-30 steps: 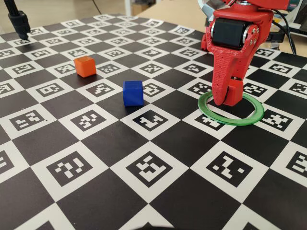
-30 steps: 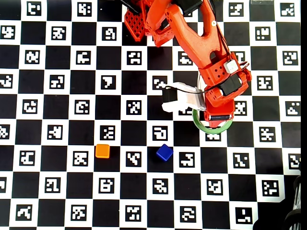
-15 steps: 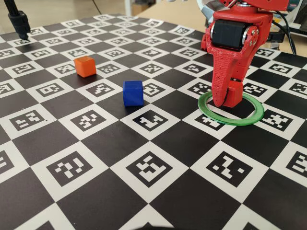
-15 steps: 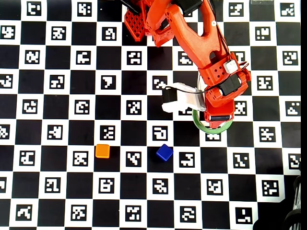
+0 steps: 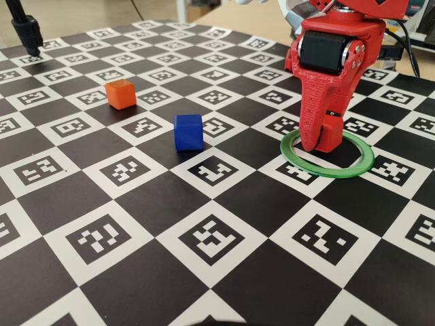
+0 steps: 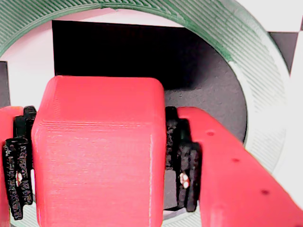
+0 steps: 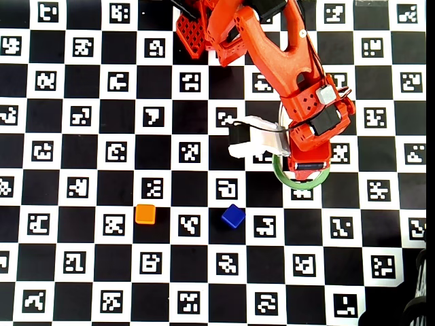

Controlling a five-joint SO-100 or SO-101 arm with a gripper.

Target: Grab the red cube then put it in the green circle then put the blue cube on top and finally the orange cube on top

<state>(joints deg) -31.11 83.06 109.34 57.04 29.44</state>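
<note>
The red gripper (image 5: pixel 318 145) points straight down over the checkerboard table (image 5: pixel 170 224), and its two fingers are pinched on the red cube (image 6: pixel 99 151). The wrist view shows it best: the cube fills the gap, with a black ribbed pad (image 6: pixel 182 158) pressed against each side face. In the fixed view the red cube (image 5: pixel 330 132) sits low between the fingertips, inside the green circle (image 5: pixel 353 166), toward its back-left part; whether it touches the board I cannot tell. From the wrist view, the ring's (image 6: pixel 255 94) green band curves around the cube, with a black square of the board showing through the open centre.

From overhead, the arm reaches down from the top edge, and the gripper (image 7: pixel 307 165) covers most of the green circle (image 7: pixel 299 183), leaving only its lower arc showing.

Out to the left in the fixed view, the blue cube (image 5: pixel 188 132) stands on the board, well apart from the ring. Further left and farther back sits the orange cube (image 5: pixel 120 94), alone on a dark square. Overhead, the blue cube (image 7: pixel 233 216) lies below-left of the ring and the orange cube (image 7: pixel 145 214) further left, roughly level with it.
</note>
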